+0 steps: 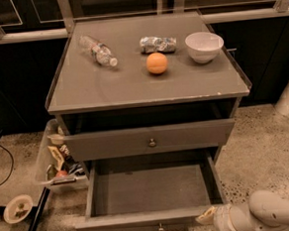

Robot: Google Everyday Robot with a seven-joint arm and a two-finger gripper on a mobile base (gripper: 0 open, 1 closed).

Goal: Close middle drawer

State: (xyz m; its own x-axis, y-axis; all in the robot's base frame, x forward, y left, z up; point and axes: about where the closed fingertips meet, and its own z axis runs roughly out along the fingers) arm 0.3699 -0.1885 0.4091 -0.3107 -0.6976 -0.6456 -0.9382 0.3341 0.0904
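**Middle drawer stood pulled out, gripper at its near right corner**

The middle drawer [149, 189] was drawn well out of the cabinet towards the near side, its grey-brown floor open to view. Its flat front ran along the near edge, and its small knob [160, 230] showed at the very bottom of the view. Above it the top drawer [148, 137] stood only slightly out, with its own round knob [152, 143] at the centre of the front.

The gripper [209, 216] sat low at the near right, on a pale rounded arm [270, 213] that came in from the right edge. It lay just beside the right end of the middle drawer's front, at about the level of that front, with the drawer's knob off to its left. Whether it touched the wood could not be told, but the gripper was mostly open.

On the tabletop [147, 90] a plastic bottle [96, 50] lay on its side at the far left. A crumpled silvery packet [158, 44] lay further right, with an orange [156, 63] just near of it and a white bowl [204, 46] to the right. A cluttered clear bin [51, 164] stood left of the cabinet
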